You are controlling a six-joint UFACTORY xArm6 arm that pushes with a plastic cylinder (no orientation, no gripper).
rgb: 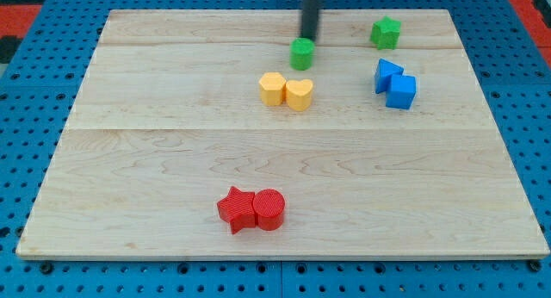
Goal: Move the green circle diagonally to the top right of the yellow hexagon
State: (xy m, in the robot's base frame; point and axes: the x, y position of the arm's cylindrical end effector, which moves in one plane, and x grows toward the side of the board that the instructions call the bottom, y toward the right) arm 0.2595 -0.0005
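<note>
My tip stands at the far side of the worktop, a little right of the middle. This arm has no fingers, only the dark rod, so nothing here can be apart, together or clamped. The rod comes down from the view's top and its end is just behind the green circle, at the circle's far edge and a bit to its right; I cannot tell if they really touch.

The green circle lies just beyond the yellow pair, on the far right of the yellow hexagon and almost straight behind the yellow heart. Hexagon and heart touch each other, the hexagon on the left.

To the right, at the far edge, is a green star, well apart from the circle. Nearer than it are two blue blocks pressed together; their shapes are not clear to me.

Near the front edge, a red star touches a red circle, the star on the left.
</note>
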